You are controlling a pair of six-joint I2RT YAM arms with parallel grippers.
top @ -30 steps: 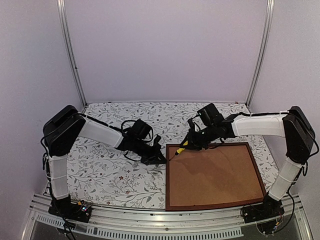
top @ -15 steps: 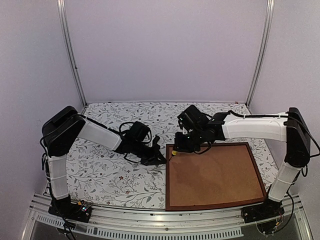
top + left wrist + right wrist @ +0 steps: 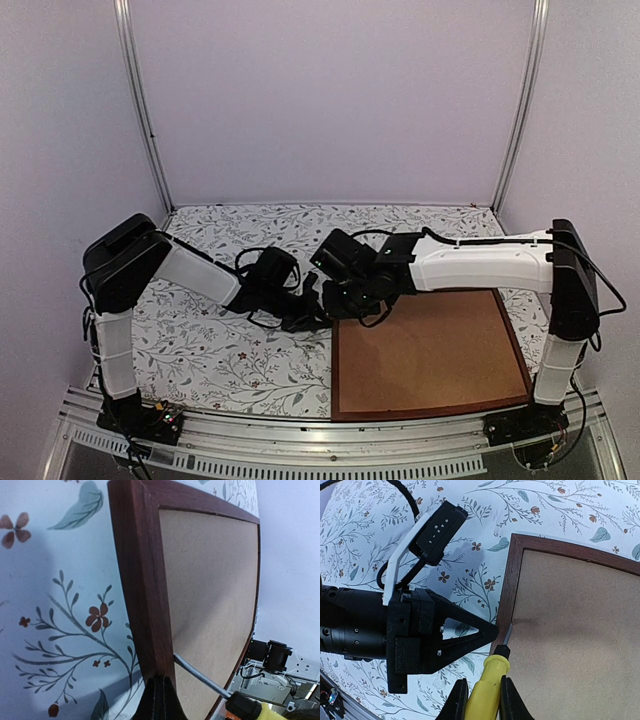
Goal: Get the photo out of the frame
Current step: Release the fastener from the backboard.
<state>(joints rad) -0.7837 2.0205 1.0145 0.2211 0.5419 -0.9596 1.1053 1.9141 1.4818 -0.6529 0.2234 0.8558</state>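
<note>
Frame point(image 3: 334, 385) is lying face-down on the floral-print table point(image 3: 200, 350), over on the right half, so all you see inside the dark reddish wood is the plain brown backing board point(image 3: 430, 350). Both arms are crowded around its left rail, up near the far corner. Right gripper point(image 3: 483, 680) has its fingers clamped tight on the yellow handle of a screwdriver point(image 3: 487, 670), and from the right wrist view the metal tip sits right on the seam where the backing board meets the inner side of that left rail. The left wrist view shows the same thing from the other side, with the steel shaft slanting down onto the board's edge. Left gripper point(image 3: 159, 695) is clenched fully closed with nothing in it, and its pointed tips are right up against the outer side of the same rail, just across the wood from the screwdriver tip.
</note>
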